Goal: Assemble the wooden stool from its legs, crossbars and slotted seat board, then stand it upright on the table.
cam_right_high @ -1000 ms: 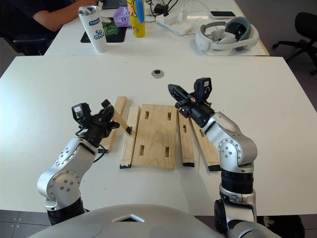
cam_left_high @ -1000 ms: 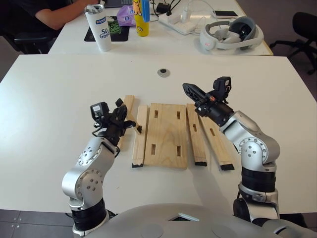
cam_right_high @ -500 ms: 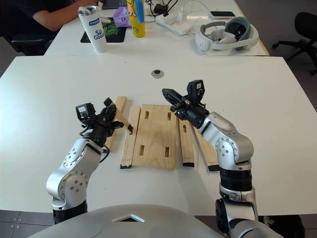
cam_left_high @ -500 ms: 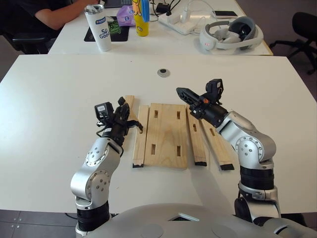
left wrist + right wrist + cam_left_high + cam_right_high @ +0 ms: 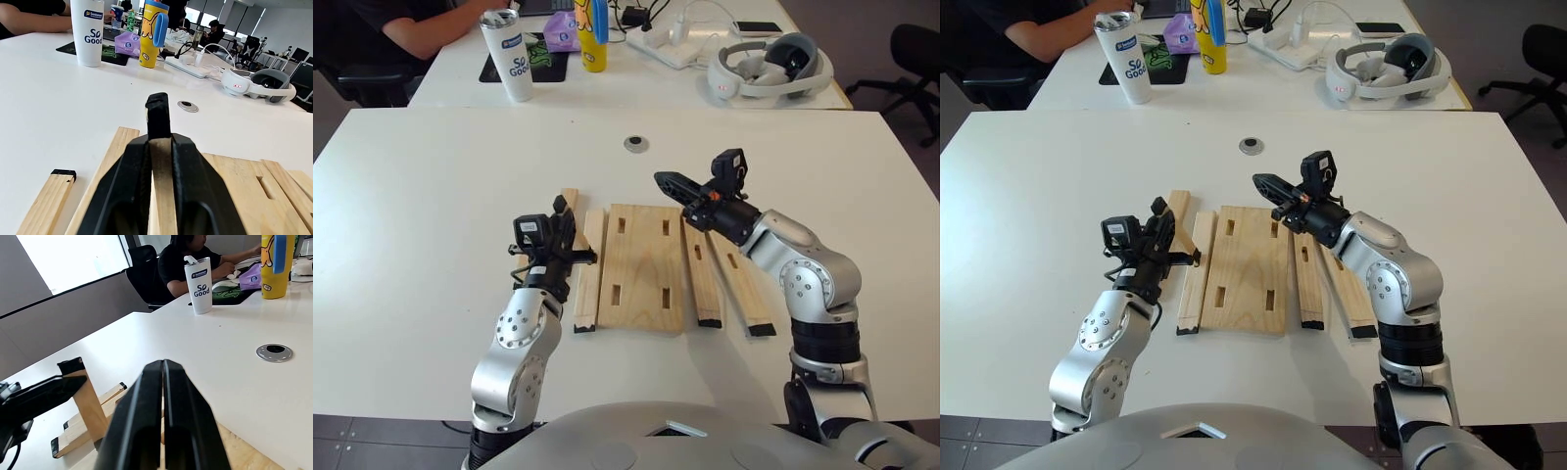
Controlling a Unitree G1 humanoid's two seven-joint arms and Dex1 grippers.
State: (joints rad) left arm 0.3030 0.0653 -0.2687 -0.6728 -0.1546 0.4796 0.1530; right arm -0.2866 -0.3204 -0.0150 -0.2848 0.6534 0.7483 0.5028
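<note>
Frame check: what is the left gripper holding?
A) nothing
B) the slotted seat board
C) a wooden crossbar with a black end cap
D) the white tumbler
C: the left gripper is shut on a wooden crossbar whose black end cap sticks out past the fingers, while the seat board lies flat, apart from it.

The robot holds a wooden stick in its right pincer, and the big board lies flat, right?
No, the left pincer holds the wooden stick, as the left wrist view shows; the right pincer is shut on nothing. The big board does lie flat on the table.
</note>
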